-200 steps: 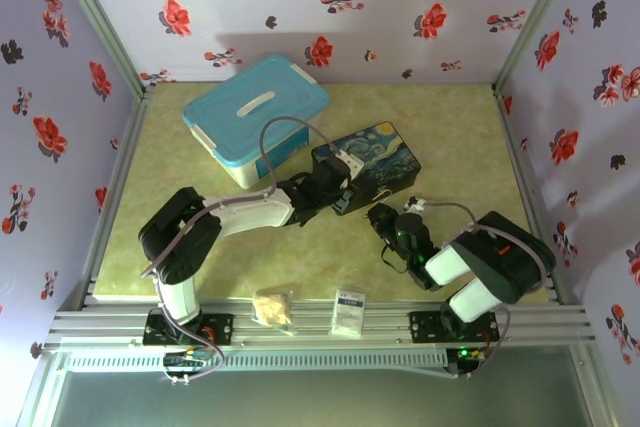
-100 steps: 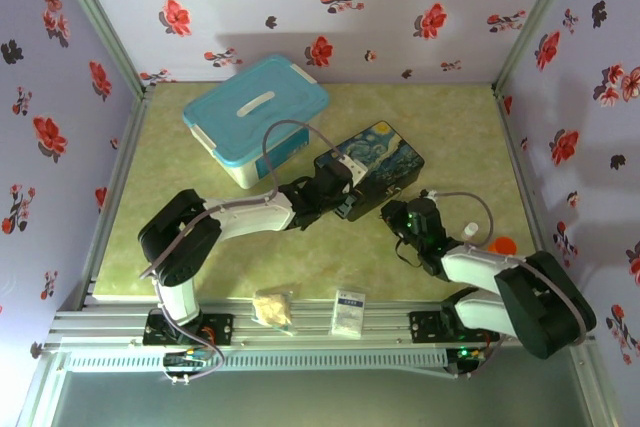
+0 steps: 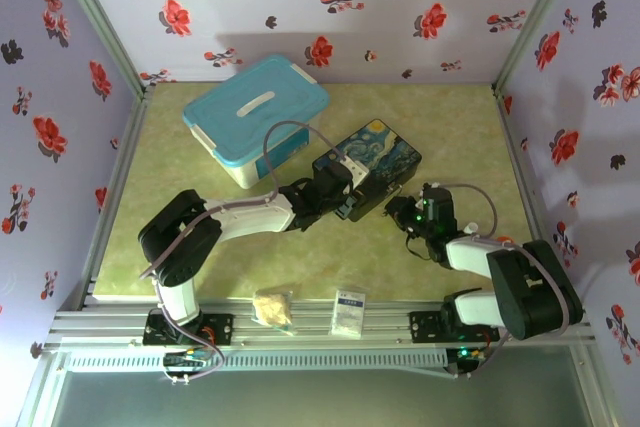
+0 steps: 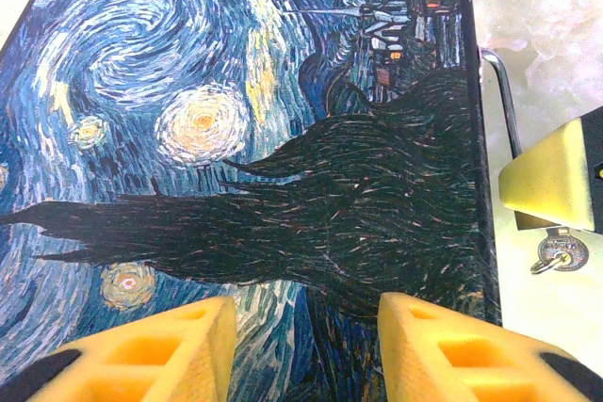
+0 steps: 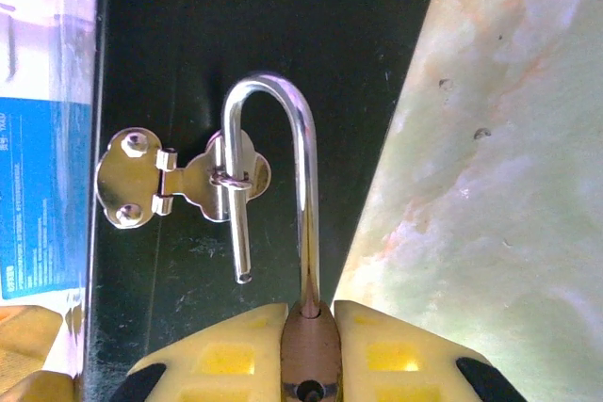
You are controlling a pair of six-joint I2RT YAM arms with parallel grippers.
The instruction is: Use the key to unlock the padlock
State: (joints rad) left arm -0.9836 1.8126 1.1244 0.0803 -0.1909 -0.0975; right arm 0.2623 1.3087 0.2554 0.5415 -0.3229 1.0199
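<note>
1. A packet [image 3: 348,313] lies on the near rail [image 3: 110,325].
2. The right fingers [image 5: 226,357] pinch the brass body of the padlock [image 5: 307,350], just beside the near right side of the box [image 4: 236,138] and over the worktop [image 5: 490,138].
3. The shackle [image 5: 303,214] passes through the staple of the hasp [image 5: 141,181] on the box. Its short leg ends free of the body.
4. The left fingers [image 4: 151,350] are spread over the box's painted lid.
5. A blue-lidded bin [image 3: 255,112] stands beyond, at far left.
</note>
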